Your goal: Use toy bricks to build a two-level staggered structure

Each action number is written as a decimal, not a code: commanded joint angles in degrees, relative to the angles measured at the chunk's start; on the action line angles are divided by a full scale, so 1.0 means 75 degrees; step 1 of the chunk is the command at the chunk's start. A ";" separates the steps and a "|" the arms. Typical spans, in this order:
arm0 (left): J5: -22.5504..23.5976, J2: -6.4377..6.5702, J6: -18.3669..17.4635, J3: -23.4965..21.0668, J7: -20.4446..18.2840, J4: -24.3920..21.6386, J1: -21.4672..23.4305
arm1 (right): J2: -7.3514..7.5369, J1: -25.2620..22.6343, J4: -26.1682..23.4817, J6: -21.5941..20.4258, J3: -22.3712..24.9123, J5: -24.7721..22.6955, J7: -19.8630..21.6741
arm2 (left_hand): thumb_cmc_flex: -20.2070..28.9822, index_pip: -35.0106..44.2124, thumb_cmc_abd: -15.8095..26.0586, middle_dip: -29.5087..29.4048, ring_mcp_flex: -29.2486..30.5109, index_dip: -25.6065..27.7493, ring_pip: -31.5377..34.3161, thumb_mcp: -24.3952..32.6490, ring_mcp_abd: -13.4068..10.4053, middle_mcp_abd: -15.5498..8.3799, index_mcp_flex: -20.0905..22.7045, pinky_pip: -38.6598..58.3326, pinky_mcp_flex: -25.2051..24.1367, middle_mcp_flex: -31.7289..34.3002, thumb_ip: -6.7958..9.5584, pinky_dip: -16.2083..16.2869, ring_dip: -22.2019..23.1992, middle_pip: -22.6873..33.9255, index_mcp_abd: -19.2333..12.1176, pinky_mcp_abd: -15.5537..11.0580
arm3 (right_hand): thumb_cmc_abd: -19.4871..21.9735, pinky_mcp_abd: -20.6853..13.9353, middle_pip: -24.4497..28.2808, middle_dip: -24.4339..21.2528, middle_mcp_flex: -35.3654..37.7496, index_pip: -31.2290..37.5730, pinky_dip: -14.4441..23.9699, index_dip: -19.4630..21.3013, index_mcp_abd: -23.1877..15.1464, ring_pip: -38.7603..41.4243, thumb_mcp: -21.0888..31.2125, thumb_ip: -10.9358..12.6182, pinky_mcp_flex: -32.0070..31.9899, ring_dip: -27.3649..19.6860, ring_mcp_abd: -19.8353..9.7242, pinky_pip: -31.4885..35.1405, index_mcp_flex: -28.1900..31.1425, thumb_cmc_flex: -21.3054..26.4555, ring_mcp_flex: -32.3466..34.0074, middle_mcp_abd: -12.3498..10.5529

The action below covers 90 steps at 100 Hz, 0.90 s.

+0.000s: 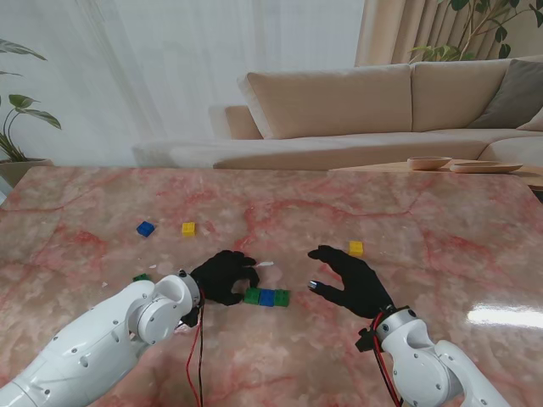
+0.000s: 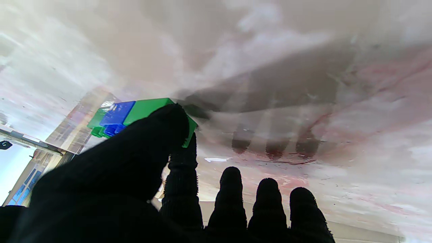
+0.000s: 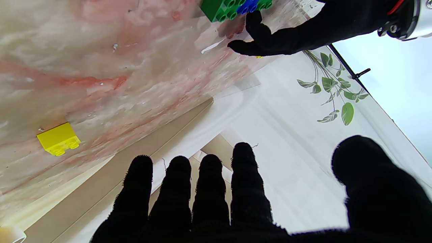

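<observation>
1. In the stand's view, a row of small plastic toy bricks (image 1: 266, 297), green, blue and green, is seen lying on the pink-veined marble table (image 1: 441, 229), between the two hands.
2. The black-gloved left hand (image 1: 224, 275) is placed at the left end of the row, its fingers curled, with the thumb side against the nearest green brick (image 1: 252, 295). The blue middle brick (image 1: 267, 298) is left uncovered.
3. The black-gloved right hand (image 1: 350, 281) is held just right of the row, apart from it, fingers spread and holding nothing.
4. A loose yellow brick (image 1: 355, 248) lies just beyond the right hand; a second yellow brick (image 1: 188, 228) and a loose blue brick (image 1: 146, 228) lie farther from me on the left. A small green brick (image 1: 141, 277) shows beside the left forearm.
5. In the left wrist view, the thumb (image 2: 168, 126) and index finger are seen at the green end brick (image 2: 145, 108) of the row; the other three fingers (image 2: 231, 189) are extended and grasp nothing.
6. In the right wrist view, the right hand's fingers (image 3: 209, 182) are seen spread wide and empty. The brick row (image 3: 233, 6), the left hand (image 3: 287, 33) and the yellow brick (image 3: 59, 138) are visible on the table.
</observation>
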 commanded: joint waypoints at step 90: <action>0.0402 0.0061 0.0028 -0.1306 -0.0100 -0.1045 0.0961 | -0.0012 -0.0006 0.0013 0.0137 -0.0049 -0.0044 0.0066 | -0.1068 -0.3824 -0.0607 -0.0114 -0.0338 -0.3988 0.0112 -0.0442 0.0066 -0.0051 -0.0643 -0.0182 -0.0002 -0.0076 -0.0198 -0.0109 -0.0129 -0.0573 0.1596 -0.0165 | 0.0107 -0.0068 -0.0172 0.0002 -0.0238 -0.0165 -0.0014 0.0043 -0.0154 -0.0078 0.0023 -0.0004 -0.0148 0.0063 -0.0195 -0.0053 -0.0224 -0.0042 -0.0323 0.0008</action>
